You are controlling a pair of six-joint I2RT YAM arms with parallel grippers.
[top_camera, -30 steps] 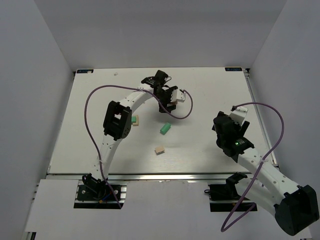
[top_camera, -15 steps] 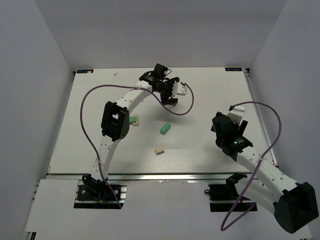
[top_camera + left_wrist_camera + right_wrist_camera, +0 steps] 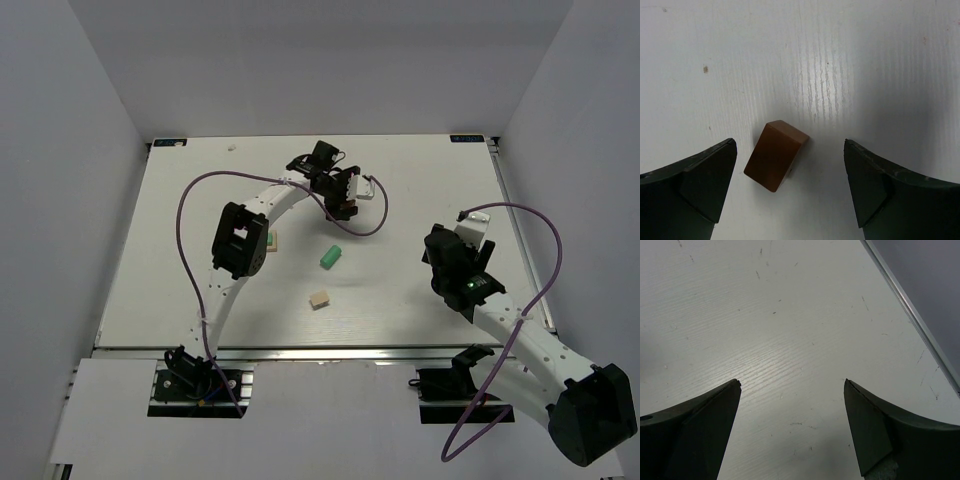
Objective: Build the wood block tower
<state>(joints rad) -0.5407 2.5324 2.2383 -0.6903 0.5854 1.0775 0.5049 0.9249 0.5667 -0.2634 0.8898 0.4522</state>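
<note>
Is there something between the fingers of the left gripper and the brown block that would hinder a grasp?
Nothing visible. The brown block lies on the table between the open fingers of the left gripper, nearer one of them, touching neither.

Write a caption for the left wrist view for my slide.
Left hand open over the white table, a dark brown block lying between its fingers, touching neither.

Left hand (image 3: pixel 790 145) and right hand (image 3: pixel 792 382) both gape wide, apparently pointing downward.
</note>
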